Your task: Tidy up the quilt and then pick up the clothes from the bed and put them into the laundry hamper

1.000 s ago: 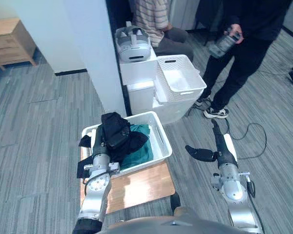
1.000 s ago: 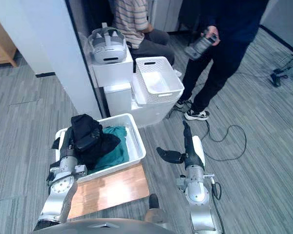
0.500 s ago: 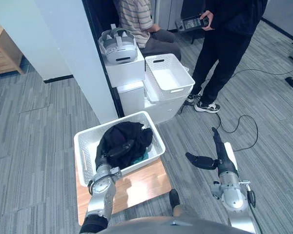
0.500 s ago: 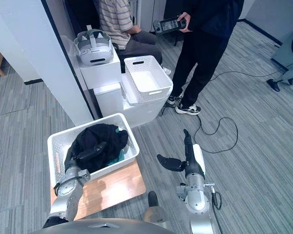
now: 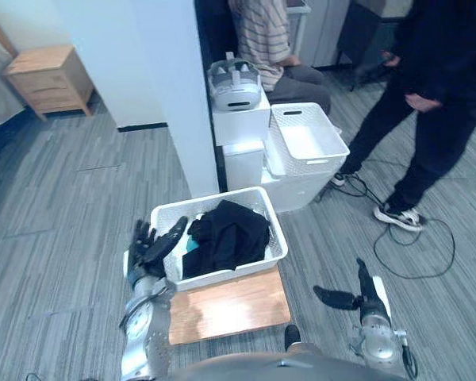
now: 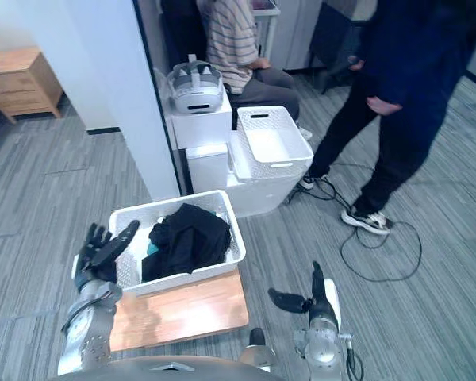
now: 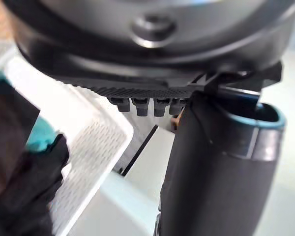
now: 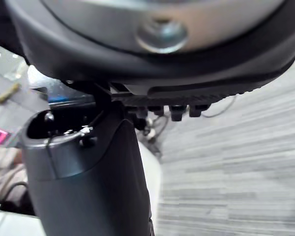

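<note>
Beside the white laundry hamper (image 5: 246,268), which stood on a low wooden table (image 5: 230,308) over grey carpet, the robot's left hand (image 5: 151,246) hung at the hamper's left rim with its fingers (image 5: 141,235) spread and straight, holding nothing. A heap of black clothes (image 5: 230,234) lay inside the hamper, draped toward its right half, with a teal garment (image 7: 39,139) partly showing under it. The right hand (image 5: 363,300) hung low over the carpet to the right of the table, well apart from the hamper, with straight fingers, the thumb standing off to one side, and nothing in it. Behind the hamper stood a stack of white boxes (image 5: 242,119) bearing a headset (image 5: 234,83), and a second white basket (image 5: 305,141) rested tilted on the lower boxes. A seated person (image 5: 266,36) and a standing person (image 5: 436,95) in dark clothes were beyond these, and a wooden nightstand (image 5: 51,75) stood at the far left. Judged from this arrangement, the step in hand was the end of a drop into the hamper: the load was in and the left hand was free of it. The next move would probably call for lifting the left hand clear of the rim without snagging the cloth, then turning toward the bed to check for more clothes; whether any were left could not be told from these views.
</note>
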You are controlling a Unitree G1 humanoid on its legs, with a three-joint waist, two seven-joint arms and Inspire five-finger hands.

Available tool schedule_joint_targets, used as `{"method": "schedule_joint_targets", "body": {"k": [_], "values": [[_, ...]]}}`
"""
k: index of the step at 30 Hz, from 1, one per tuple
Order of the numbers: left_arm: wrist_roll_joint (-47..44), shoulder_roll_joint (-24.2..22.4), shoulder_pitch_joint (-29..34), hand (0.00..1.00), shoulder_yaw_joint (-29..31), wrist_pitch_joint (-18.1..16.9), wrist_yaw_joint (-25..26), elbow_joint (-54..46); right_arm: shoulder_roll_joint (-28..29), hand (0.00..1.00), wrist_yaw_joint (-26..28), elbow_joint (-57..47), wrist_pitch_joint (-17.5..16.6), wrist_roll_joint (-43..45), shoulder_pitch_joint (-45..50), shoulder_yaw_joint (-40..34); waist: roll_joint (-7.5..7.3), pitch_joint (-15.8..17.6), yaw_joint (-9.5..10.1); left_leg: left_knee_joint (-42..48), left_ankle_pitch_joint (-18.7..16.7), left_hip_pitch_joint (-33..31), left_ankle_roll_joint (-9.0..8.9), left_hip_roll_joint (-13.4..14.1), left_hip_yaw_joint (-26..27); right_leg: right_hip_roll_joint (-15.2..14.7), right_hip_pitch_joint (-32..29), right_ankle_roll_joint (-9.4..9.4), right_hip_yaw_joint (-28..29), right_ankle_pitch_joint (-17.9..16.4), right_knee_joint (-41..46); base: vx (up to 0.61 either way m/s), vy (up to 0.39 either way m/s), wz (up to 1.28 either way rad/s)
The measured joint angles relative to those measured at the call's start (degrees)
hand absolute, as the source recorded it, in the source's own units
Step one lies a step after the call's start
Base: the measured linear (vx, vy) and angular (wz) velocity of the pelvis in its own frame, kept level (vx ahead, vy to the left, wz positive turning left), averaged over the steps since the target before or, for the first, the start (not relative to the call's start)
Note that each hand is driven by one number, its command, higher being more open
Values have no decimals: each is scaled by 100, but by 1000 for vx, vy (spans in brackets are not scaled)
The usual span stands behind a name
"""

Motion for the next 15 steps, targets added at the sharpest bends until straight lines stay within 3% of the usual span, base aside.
{"method": "schedule_joint_targets", "body": {"k": [2, 3, 4, 6, 9, 12, 15], "values": [[1, -102, 246, 100, 358, -4, 53, -76, 169, 100, -123, 313, 70, 30, 41, -163, -29, -15, 27, 3, -106, 9, 56, 32, 18, -34, 85, 1, -167, -4, 0, -75, -37, 49], [0, -165, 404, 100, 618, -3, 149, -82, 289, 100, -182, 577, 115, 106, 113, -214, -53, -36, 41, 13, -113, 105, 56, 190, 473, -65, 199, -1, -354, -7, 7, -20, -27, 53], [1, -181, 453, 100, 711, -3, 183, -81, 319, 100, -193, 700, 127, 111, 134, -225, -67, -40, 51, 10, -86, 138, 39, 220, 565, -78, 233, -16, -430, -19, 29, -45, -39, 58], [18, -228, 546, 100, 1070, -5, 319, -6, 392, 100, -203, 1225, 136, 350, 100, -240, -100, -70, 225, 11, 43, 206, 9, 229, 572, -108, 301, -90, -596, -90, 145, -52, -20, 25], [23, -252, 530, 100, 1512, -205, 381, 496, 484, 100, -217, 1772, 143, 703, -36, -383, -227, -186, 298, -22, 80, 203, -33, 140, 504, -197, 356, -156, -758, -247, 153, -26, -18, 17], [34, -219, 388, 100, 1930, -220, 388, 2027, 527, 100, -356, 2336, 158, 1017, -273, -667, -253, -248, 320, -103, 117, 316, -67, 118, 511, -199, 428, -181, -786, -322, 144, 2, -18, 0], [31, -145, 203, 100, 2206, 76, 156, 3913, 544, 100, -374, 2633, 156, 1348, -410, -881, -280, -266, 320, -346, 222, 510, -100, 55, 562, -204, 484, -172, -788, -438, 134, 5, -24, -11]]}}
